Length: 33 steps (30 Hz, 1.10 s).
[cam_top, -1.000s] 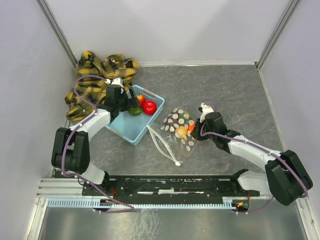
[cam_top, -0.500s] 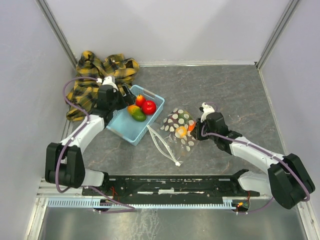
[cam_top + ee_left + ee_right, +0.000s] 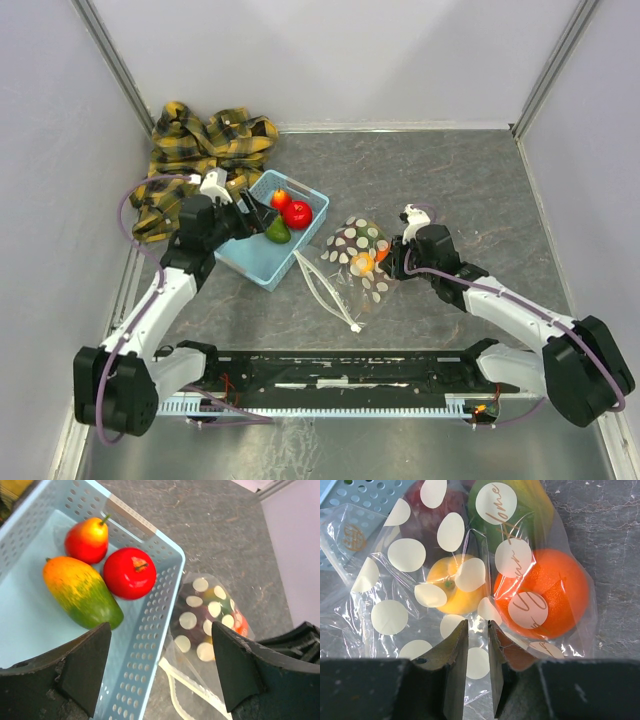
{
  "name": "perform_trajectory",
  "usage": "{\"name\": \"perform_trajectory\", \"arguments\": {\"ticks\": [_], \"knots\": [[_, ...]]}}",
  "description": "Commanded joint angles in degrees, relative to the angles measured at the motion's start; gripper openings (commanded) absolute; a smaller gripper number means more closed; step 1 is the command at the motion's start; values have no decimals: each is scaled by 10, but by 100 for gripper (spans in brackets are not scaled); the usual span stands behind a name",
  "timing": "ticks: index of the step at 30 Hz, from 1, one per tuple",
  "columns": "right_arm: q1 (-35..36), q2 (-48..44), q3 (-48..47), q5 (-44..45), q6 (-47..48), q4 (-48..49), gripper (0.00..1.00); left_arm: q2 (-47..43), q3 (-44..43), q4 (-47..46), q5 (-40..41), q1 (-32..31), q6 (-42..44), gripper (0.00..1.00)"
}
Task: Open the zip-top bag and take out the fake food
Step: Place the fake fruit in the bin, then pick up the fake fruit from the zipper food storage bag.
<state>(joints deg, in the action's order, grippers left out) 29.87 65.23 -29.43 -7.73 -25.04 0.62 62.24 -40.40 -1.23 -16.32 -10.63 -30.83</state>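
Clear dotted bag (image 3: 405, 555) lies under my right gripper (image 3: 477, 625), jaws a slit apart, grip unclear; left gripper (image 3: 157, 630) gapes above the basket (image 3: 135, 522), bag beside.

In the right wrist view I read gold script on the clear plastic zip-top bag with white oval dots (image 3: 390, 616): one upper dot (image 3: 490, 502) says "Home". Two lower dots carry script I cannot make out, and the small orange round emblem (image 3: 351, 536) is illegible.
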Motion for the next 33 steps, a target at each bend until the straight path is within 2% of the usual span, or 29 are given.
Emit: {"name": "perform_trajectory", "arguments": {"ticks": [1, 10, 17, 19, 25, 33], "knots": [[-2, -17, -5, -9, 12, 20, 30, -44, 23, -19, -61, 1, -34, 86], [-2, -21, -15, -12, 18, 14, 30, -110, 80, 9, -143, 2, -59, 78], [-2, -15, -31, -12, 31, 6, 31, -120, 131, -29, -210, 0, -99, 61], [-2, -11, -38, -12, 36, 3, 31, -115, 142, -39, -224, -2, -107, 59], [-2, 9, -61, -17, 48, -1, 31, -105, 171, -68, -224, -34, -121, 55], [-2, 42, -96, -15, 60, -2, 31, -54, 202, -129, -174, -134, -139, 52]]}}
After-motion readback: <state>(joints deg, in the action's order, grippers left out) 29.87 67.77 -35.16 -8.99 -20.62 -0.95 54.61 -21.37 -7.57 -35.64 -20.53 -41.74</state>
